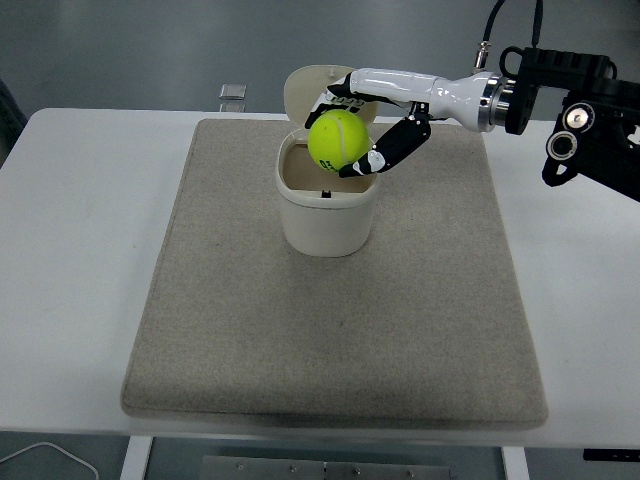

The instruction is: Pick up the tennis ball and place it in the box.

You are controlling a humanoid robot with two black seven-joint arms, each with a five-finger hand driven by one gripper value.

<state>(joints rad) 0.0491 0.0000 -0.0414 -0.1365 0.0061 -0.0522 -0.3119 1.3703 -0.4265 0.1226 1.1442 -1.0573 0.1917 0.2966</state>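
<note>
My right hand (352, 130) reaches in from the right and is shut on a yellow-green tennis ball (336, 139). It holds the ball just above the open mouth of the box (327, 218), a cream-white round container with its lid (305, 88) flipped up behind. The ball hangs over the right part of the opening. The box stands on a grey mat (335, 310) near its far middle. The left arm is out of view.
A small clear object (232, 92) lies just beyond the white table's far edge. A white cable (45, 455) shows at the bottom left corner below the table edge.
</note>
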